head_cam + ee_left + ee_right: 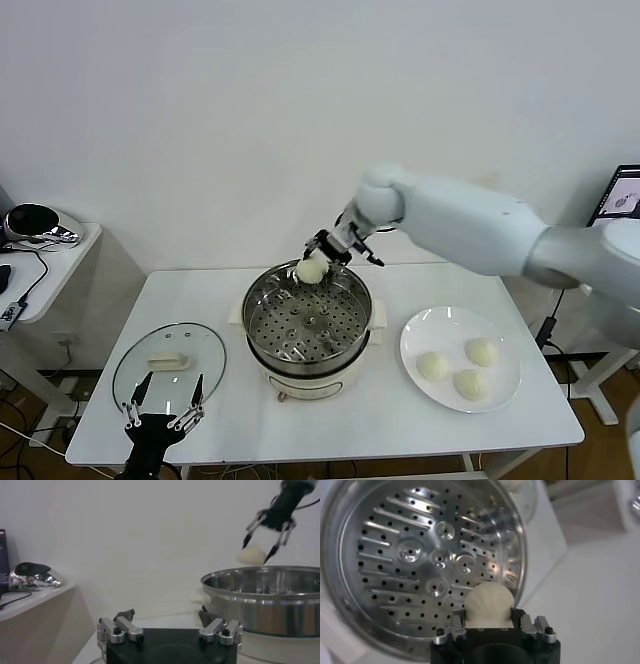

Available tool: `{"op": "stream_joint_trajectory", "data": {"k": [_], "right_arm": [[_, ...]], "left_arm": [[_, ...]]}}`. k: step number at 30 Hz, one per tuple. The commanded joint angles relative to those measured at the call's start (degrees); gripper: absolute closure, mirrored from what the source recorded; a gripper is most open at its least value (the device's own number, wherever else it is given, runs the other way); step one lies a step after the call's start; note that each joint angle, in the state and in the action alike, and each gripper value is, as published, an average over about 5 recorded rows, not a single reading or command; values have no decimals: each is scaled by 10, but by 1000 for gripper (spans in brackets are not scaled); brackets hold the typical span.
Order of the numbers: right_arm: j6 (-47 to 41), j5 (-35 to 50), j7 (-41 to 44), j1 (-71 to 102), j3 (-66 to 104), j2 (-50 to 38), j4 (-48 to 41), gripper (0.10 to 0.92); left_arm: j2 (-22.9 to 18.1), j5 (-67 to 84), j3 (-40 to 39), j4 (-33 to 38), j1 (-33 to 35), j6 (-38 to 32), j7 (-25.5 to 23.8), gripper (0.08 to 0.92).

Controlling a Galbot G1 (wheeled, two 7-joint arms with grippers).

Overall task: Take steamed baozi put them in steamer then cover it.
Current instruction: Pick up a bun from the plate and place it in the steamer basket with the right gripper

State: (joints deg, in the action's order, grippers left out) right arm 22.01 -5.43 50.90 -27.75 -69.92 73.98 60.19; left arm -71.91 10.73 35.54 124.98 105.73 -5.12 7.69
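White wall stood behind the white desk [400,420]. At frame centre sat the round shiny stainless-steel steamer [307,325] with its perforated tray empty. The right end effector [322,255] hung over the pot's far rim, fingers closed on one pale cream round baozi [311,270], the tray directly beneath and slightly nearer the camera. The left end effector [162,405] waited wide at lower left beside the clear glass cover [170,362].
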Motion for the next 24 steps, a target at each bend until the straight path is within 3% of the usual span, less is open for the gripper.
{"op": "stream_joint_trajectory", "data": {"k": [1, 9, 18, 24], "right_arm": [[95, -118, -6, 10, -24, 72, -62, 457], [136, -187, -21, 30, -12, 94, -102, 440], [150, -207, -25, 39, -9, 102, -114, 391], [156, -193, -34, 34, -10, 92, -105, 251]], "left_arm": [[0, 3, 1, 5, 0, -1, -1, 177], [0, 5, 2, 6, -4, -1, -1, 177], [0, 5, 3, 8, -2, -4, -1, 177], [-2, 5, 4, 11, 2, -5, 1, 177]]}}
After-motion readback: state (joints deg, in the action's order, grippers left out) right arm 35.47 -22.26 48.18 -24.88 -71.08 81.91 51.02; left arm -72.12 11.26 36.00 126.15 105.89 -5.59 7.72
